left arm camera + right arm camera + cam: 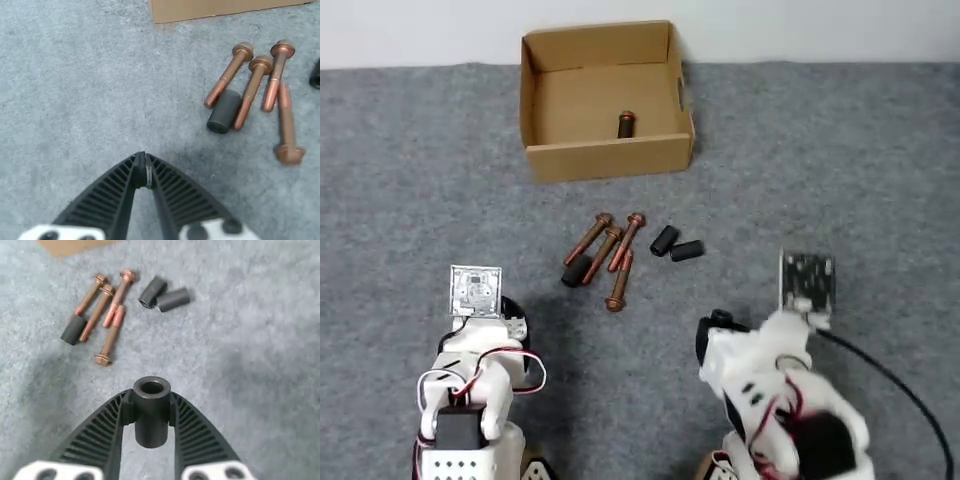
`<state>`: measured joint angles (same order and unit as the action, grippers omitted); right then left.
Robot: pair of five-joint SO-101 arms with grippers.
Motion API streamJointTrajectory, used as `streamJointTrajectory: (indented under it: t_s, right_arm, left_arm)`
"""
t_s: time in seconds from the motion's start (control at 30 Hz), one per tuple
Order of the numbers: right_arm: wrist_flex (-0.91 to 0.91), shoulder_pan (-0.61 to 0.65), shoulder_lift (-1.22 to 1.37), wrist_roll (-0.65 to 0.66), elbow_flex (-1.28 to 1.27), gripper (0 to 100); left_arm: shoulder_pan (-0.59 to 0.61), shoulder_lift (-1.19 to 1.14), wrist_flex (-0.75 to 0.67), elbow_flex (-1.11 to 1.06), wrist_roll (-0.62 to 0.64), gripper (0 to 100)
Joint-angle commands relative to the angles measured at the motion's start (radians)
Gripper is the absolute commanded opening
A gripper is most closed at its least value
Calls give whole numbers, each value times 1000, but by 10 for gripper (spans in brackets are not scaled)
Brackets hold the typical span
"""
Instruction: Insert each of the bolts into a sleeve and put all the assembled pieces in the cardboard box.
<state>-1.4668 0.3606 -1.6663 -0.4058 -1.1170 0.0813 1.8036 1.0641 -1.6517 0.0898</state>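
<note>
Grey table (840, 150) before me carries the cardboard box (605, 158); nearer me, four copper bolts (588, 240) and three black sleeves (664, 239) lie loose.

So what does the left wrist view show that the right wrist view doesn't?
Left wrist alone: the left jaws, shut, empty. Right wrist alone: the right jaws shut on a sleeve, plus a sleeve pair in full; the left catches a sliver at its edge. Both: four bolts, the lone sleeve beside them, a strip of box.

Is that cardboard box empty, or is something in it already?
Not empty. One piece, apparently a bolt in a dark sleeve, lies on the floor of the cardboard box.
</note>
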Motion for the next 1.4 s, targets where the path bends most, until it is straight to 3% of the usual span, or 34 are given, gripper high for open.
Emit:
streamJointTrajectory:
  t_s: [0.0, 0.17, 0.37, 0.57, 0.73, 1.0, 1.13, 1.37]
  right_arm:
    - [16, -41, -162, 51, -40, 8]
    - [15, -51, -113, 51, -40, 8]
    - [15, -51, -113, 51, -44, 8]
    - [24, -50, -108, 51, -55, 8]
    - [24, -50, -110, 51, -55, 8]
    - [31, -48, -113, 51, -60, 8]
    - [33, -48, -113, 51, -60, 8]
    - [36, -48, -113, 51, -60, 8]
  left_arm:
    - [-3, -2, 6, 136, -28, 7]
    - [-49, -216, 9, 321, -77, 6]
    - [-173, -778, 2, 631, -77, 6]
    - [-186, -1306, 29, 974, -86, 7]
    - [-192, -1643, 140, 1288, -221, 7]
    - [-193, -1996, 287, 1707, -374, 10]
    - [-193, -2143, 356, 1854, -462, 95]
    - [-196, -2394, 471, 2126, -493, 133]
